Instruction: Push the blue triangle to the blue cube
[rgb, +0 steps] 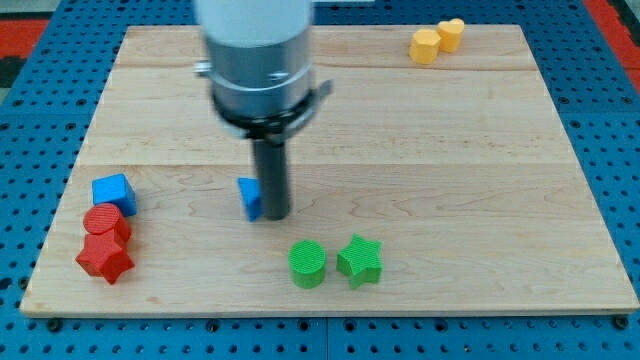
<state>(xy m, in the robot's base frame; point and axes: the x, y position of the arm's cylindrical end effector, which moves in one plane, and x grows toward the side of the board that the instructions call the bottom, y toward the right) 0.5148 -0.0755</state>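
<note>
Tool tip (274, 215) beside blue triangle (249, 197); blue cube (113, 192) left, path unobstructed.

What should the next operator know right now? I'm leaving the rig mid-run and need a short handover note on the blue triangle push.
My tip: at the right side of the small blue triangle block, touching or nearly so; the rod hides part of it.
Blue cube block: near the wooden board's left edge, just above the red cylinder and red star.
Done: tip placed on the triangle's far side from the cube.
Left: push the triangle leftward across the bare gap to the cube.
</note>
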